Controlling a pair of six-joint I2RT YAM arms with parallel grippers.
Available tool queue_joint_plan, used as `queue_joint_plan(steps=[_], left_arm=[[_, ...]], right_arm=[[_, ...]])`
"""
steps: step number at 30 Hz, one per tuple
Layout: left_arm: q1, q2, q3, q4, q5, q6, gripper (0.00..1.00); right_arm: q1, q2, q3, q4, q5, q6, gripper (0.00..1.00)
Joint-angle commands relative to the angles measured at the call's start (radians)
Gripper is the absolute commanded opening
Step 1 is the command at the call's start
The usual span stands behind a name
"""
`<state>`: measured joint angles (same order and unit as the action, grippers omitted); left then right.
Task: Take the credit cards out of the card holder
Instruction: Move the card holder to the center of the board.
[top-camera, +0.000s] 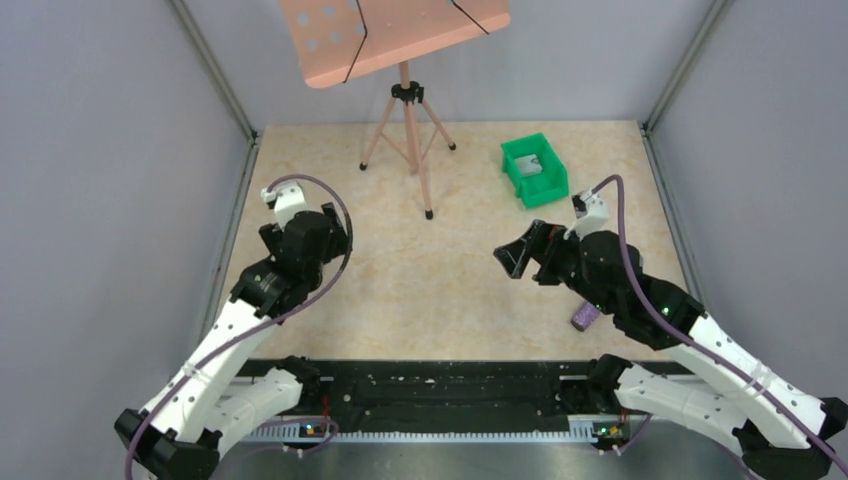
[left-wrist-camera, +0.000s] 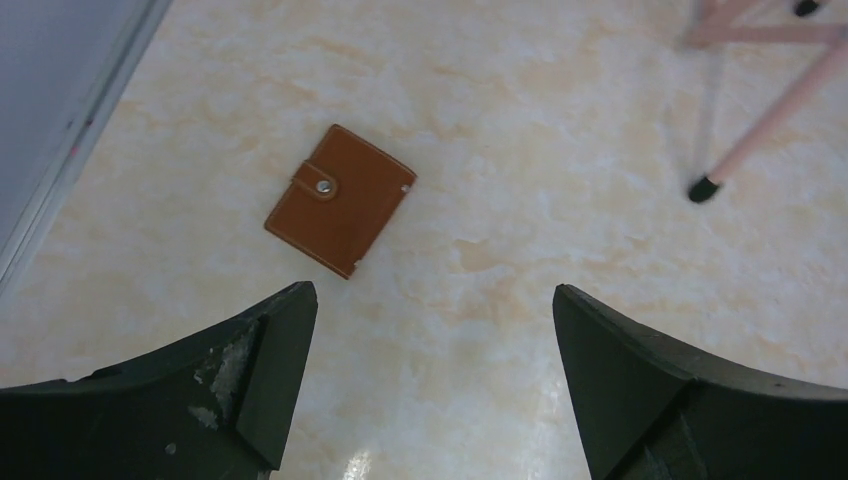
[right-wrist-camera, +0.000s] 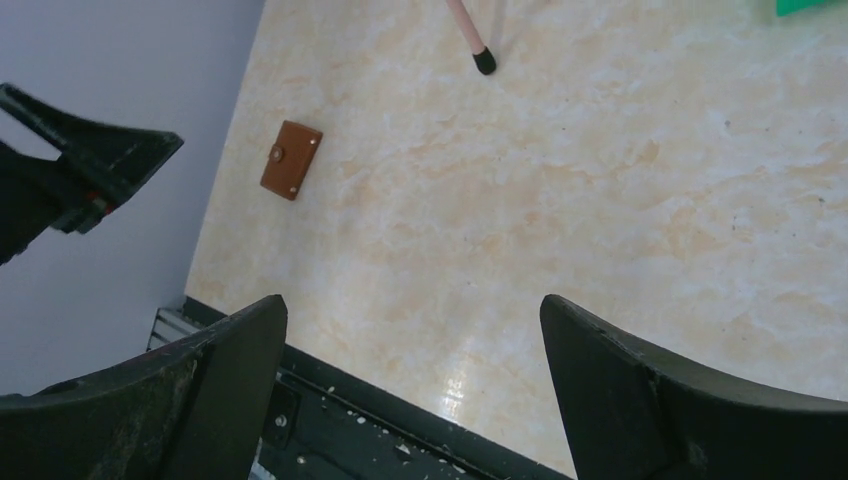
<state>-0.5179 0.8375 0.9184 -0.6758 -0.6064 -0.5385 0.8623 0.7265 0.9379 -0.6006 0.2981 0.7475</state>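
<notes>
The card holder (left-wrist-camera: 340, 200) lies flat on the marbled beige table (top-camera: 450, 290), closed, with its brown side tab snapped down over the front cover, so nothing inside it shows. It sits on the left part of the table, near the grey left wall and apart from both tools. In the overhead view the left arm covers it. The left gripper (left-wrist-camera: 432, 298) hangs above the table with its two dark fingers (left-wrist-camera: 255, 375) spread wide and nothing between them. From that gap the card holder is at about 11 o'clock, turned at a slant to the fingers. The right gripper (right-wrist-camera: 410, 308) is likewise released, its jaws far apart and bare. In its wrist view the card holder is small and distant, at about 10 o'clock, close to the tip of the left arm's tool. A pink music stand (top-camera: 405, 100) stands on three legs at 12 o'clock on the table. A green bin (top-camera: 548, 185) sits at about 1 o'clock, just beyond the right gripper, and holds a pale grey piece too small to identify. A small purple object (top-camera: 585, 318) shows under the right arm at about 4 o'clock.
</notes>
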Motion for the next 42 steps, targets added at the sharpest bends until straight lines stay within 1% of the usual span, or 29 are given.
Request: queue_joint_plan(steps=[1,4,6,7,10,13,16,17,19,22,24,27,30,32,37,42], left_arm=[[0.113,0.054,0.074,-0.027,-0.124,-0.202,0.91],[0.277,0.117,0.074,-0.006,0.020,-0.278,0.82],[0.378,0.180,0.075,0.004,0.045,-0.293,0.76],[0.406,0.214,0.078,0.007,0.047,-0.291,0.75],[0.491,0.314,0.078,0.054,0.114,-0.237,0.75],[0.598,0.423,0.090,0.089,0.218,-0.203,0.75],[0.667,0.531,0.134,0.101,0.340,-0.135,0.76],[0.679,0.570,0.158,0.085,0.379,-0.116,0.76],[0.691,0.645,0.200,0.062,0.392,-0.094,0.77],[0.712,0.721,0.213,0.085,0.382,-0.068,0.78],[0.728,0.762,0.212,0.111,0.413,-0.052,0.78],[0.742,0.810,0.221,0.161,0.522,0.002,0.77],[0.744,0.883,0.279,0.119,0.651,0.037,0.75],[0.743,0.925,0.299,0.099,0.702,0.050,0.73],[0.743,0.980,0.297,0.063,0.685,0.048,0.70],[0.739,0.985,0.267,0.045,0.741,0.013,0.61]], right_arm=[[0.012,-0.055,-0.025,0.139,-0.073,-0.078,0.97],[0.011,-0.081,-0.045,0.171,-0.104,-0.086,0.96],[0.011,-0.088,-0.054,0.188,-0.138,-0.093,0.95],[0.011,-0.091,-0.056,0.190,-0.147,-0.096,0.95],[0.011,-0.094,-0.054,0.190,-0.165,-0.106,0.95],[0.011,-0.096,-0.054,0.198,-0.181,-0.120,0.95],[0.011,-0.096,-0.056,0.215,-0.197,-0.130,0.96],[0.011,-0.096,-0.057,0.221,-0.203,-0.132,0.96],[0.011,-0.095,-0.055,0.231,-0.212,-0.135,0.96],[0.011,-0.095,-0.049,0.238,-0.222,-0.138,0.96],[0.011,-0.096,-0.044,0.240,-0.228,-0.138,0.96],[0.012,-0.100,-0.043,0.239,-0.238,-0.136,0.96],[0.011,-0.106,-0.050,0.229,-0.243,-0.127,0.96],[0.011,-0.110,-0.056,0.221,-0.238,-0.123,0.96],[0.011,-0.120,-0.058,0.215,-0.229,-0.114,0.96],[0.011,-0.116,-0.056,0.214,-0.220,-0.112,0.95]])
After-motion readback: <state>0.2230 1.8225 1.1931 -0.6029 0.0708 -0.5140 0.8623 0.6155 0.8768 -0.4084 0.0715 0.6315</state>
